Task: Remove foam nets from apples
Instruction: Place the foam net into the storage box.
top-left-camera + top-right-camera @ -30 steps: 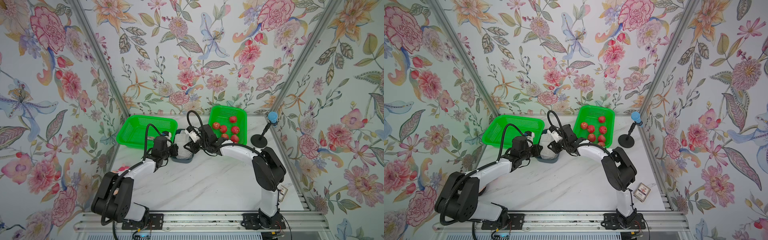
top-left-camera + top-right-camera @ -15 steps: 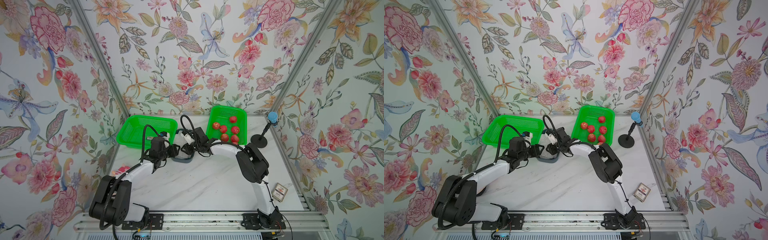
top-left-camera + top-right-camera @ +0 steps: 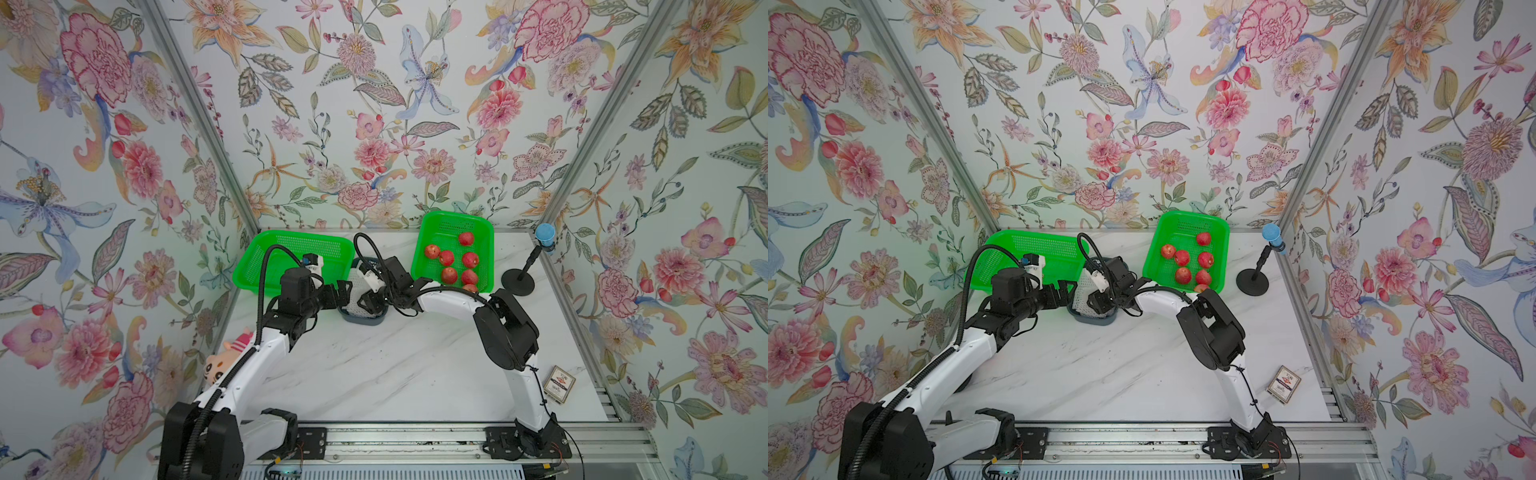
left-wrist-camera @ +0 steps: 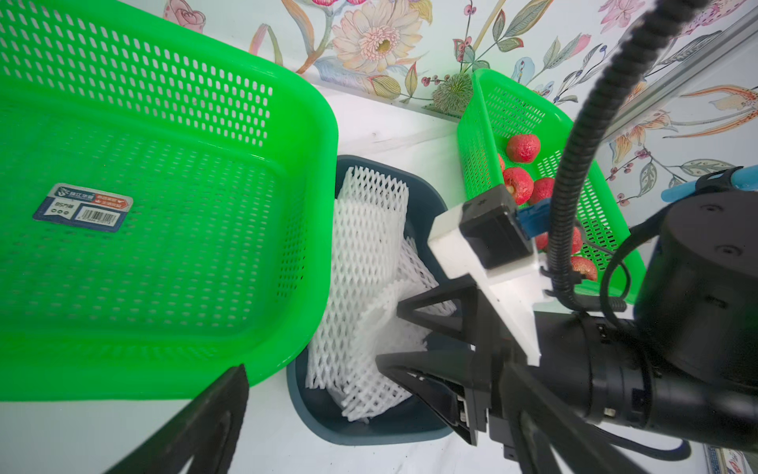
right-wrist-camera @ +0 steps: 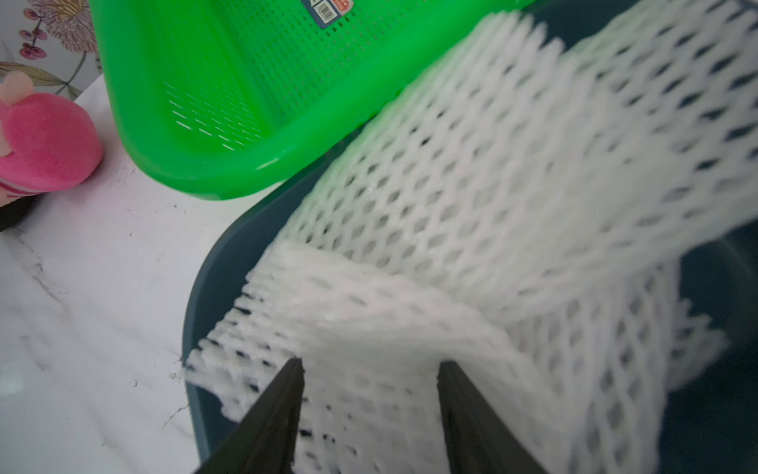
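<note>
Several white foam nets (image 3: pixel 356 286) (image 3: pixel 1084 286) (image 4: pixel 369 254) (image 5: pixel 492 164) lie piled in a dark blue bin (image 3: pixel 361 321) (image 4: pixel 369 431) between the two green baskets. Bare red apples (image 3: pixel 446 257) (image 3: pixel 1182 257) (image 4: pixel 523 147) sit in the right green basket (image 3: pixel 453 222). My left gripper (image 3: pixel 341 293) (image 4: pixel 379 369) stands wide open at the bin's left rim, holding nothing. My right gripper (image 3: pixel 368 301) (image 5: pixel 369 365) hangs over the bin with its jaws apart, the top net lying loose just beyond its fingertips (image 5: pixel 295 369). No apple with a net on it shows.
The left green basket (image 3: pixel 291 257) (image 4: pixel 164 205) is bare inside except for a label and touches the bin. A pink plush toy (image 3: pixel 220 365) (image 5: pixel 45 143) lies at the table's left edge. A black microphone stand (image 3: pixel 518 279) and a small card box (image 3: pixel 559 384) sit on the right.
Both grippers were shut on a foam net held above the bin. Both have opened, the left fully, and the net now lies in the bin. The right elbow has swung left.
</note>
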Controlling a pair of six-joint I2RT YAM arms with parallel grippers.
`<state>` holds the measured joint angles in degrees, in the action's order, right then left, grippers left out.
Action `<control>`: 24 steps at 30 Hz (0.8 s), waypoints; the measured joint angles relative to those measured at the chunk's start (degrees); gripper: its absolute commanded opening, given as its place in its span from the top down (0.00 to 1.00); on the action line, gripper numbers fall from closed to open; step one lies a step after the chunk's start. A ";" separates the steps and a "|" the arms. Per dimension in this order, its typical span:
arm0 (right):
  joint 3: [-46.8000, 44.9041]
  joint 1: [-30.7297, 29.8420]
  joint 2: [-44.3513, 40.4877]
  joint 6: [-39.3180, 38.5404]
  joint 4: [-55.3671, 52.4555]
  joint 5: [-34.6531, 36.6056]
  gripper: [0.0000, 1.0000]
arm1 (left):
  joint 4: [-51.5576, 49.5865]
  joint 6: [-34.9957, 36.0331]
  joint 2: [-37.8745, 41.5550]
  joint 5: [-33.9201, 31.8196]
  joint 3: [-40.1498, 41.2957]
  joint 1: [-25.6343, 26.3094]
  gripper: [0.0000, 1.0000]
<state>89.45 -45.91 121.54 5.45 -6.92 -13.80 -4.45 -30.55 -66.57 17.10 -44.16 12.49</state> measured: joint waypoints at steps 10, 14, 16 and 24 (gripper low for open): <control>-8.81 2.67 -17.92 -2.82 0.85 0.74 0.01 | -2.91 3.96 3.48 -7.08 -0.02 -1.57 0.01; -17.92 8.37 -26.64 -4.70 3.30 0.46 0.01 | -2.34 6.14 6.32 -14.38 0.76 -1.62 0.01; -23.56 12.24 -31.08 -5.79 5.20 1.14 0.01 | -1.07 7.30 8.09 -19.28 2.27 -1.62 0.01; -47.84 18.60 -43.47 -13.70 22.38 17.75 0.01 | 14.43 13.33 18.21 -43.45 20.06 -1.73 0.01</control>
<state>41.60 -27.31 78.06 -8.25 15.46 3.95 9.98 -17.21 -48.36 -26.35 -24.10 10.76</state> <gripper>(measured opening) 0.993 0.990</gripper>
